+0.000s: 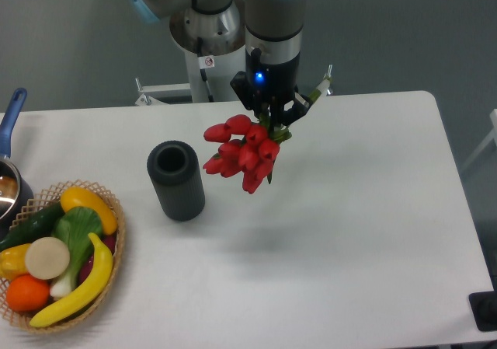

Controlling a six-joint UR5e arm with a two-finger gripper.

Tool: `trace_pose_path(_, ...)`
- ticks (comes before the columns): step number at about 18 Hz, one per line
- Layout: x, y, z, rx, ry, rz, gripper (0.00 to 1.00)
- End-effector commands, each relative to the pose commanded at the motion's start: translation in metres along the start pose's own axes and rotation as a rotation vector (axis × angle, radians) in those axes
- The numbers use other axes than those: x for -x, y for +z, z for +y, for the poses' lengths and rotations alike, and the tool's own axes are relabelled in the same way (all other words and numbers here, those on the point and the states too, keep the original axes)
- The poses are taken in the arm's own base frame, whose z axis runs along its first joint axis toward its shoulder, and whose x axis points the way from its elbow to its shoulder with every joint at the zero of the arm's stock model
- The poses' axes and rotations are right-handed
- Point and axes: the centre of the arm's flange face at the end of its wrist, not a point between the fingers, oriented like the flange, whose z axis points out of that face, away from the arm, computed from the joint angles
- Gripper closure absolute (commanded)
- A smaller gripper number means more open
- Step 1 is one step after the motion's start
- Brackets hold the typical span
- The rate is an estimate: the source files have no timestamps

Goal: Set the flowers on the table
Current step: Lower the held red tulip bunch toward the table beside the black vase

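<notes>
The flowers (242, 153) are a bunch of red tulip buds with green stems. They hang in the air above the white table (349, 209), buds pointing down and to the left. My gripper (273, 116) is shut on the green stems just above the buds. The stem ends stick out to the upper right past the fingers. A faint shadow lies on the table below the bunch. The dark cylinder (176, 180) stands upright and empty just left of the buds, apart from them.
A wicker basket (116, 244) with fruit and vegetables sits at the front left corner. A pot with a blue handle (11, 116) is at the left edge. The robot base (203, 34) stands behind the table. A dark object (485, 310) is off the right front edge.
</notes>
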Motion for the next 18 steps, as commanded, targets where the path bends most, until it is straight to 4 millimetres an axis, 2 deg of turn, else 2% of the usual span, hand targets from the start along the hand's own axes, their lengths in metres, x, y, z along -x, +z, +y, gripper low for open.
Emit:
trace_pose_path(4,0.007,0.04,-0.022,0.029,0.045,0.056,0.94)
trace_pose_path(11,-0.008,0.111,-0.015,0.077,0.045,0.14,0.97)
trace_pose_path(14,-0.012,0.155,-0.017,0.066,0.056,0.115,0.95)
trace_pose_path(18,-0.003,0.181,-0.026,0.074,0.066,0.1,0.88)
